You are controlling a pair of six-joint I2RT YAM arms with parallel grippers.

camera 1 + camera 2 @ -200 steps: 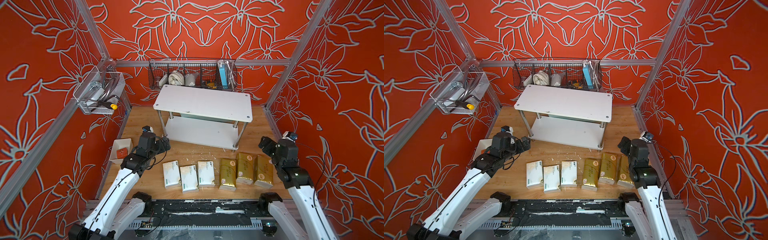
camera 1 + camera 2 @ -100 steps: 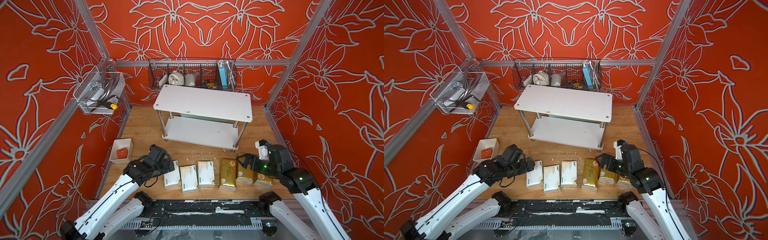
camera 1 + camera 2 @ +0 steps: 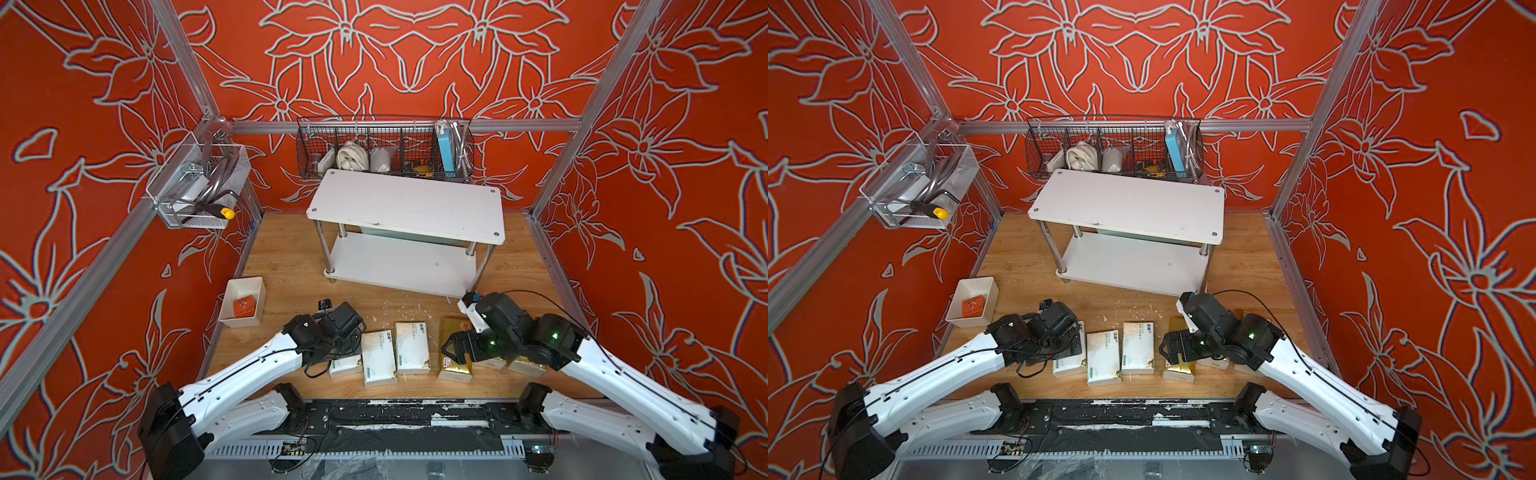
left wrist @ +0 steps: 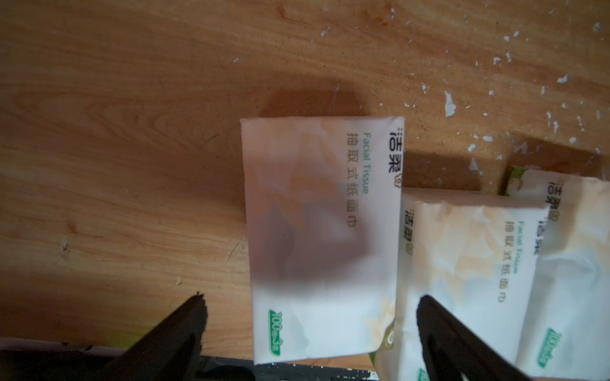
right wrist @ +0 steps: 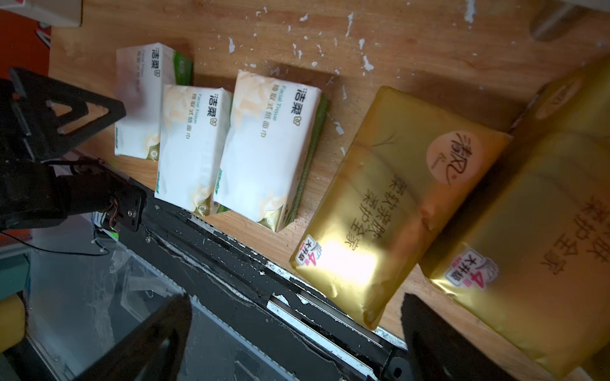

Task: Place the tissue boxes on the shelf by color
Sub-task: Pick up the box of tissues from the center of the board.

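**Top views: 6 tissue boxes [image 3: 1138, 345] in a row in front of the shelf [image 3: 405, 205], both arms low over them**

Left of the shelf, a clear bin [image 3: 195, 187] hangs on the wall. To the left of the shelf, a white tray [image 3: 241, 322] holds an orange block [image 3: 244, 305].

All 6 boxes lie flat on the table [image 3: 291, 257] in front of the shelf.

The 3 white ones sit packed side by side in front of its left half. The left fingers [image 4: 175, 333] stand spread wide over the 1st white box [image 4: 323, 231]. In the left wrist view, 1 finger is over bare table and 1 over the edge of the 2nd white box [image 3: 378, 359]. Whether they touch anything cannot be told. The 2nd white box sits slightly farther from the shelf than the 3rd white box [image 3: 411, 347].

After a gap, the 3 gold ones lie in front of the shelf's right half. The right fingers [image 5: 439, 336] are spread wide, with the 1st gold box [image 3: 455, 370] showing between them in the right wrist view. There, 1 finger is over the black base rail [image 5: 264, 264] and 1 over the 2nd gold box [image 5: 528, 231]. Contact cannot be told. In both top views the right arm [image 3: 623, 374] covers most of the 2nd gold box and the 3rd gold box [image 3: 525, 368].

Behind the shelf hangs a wire basket [image 3: 382, 137].
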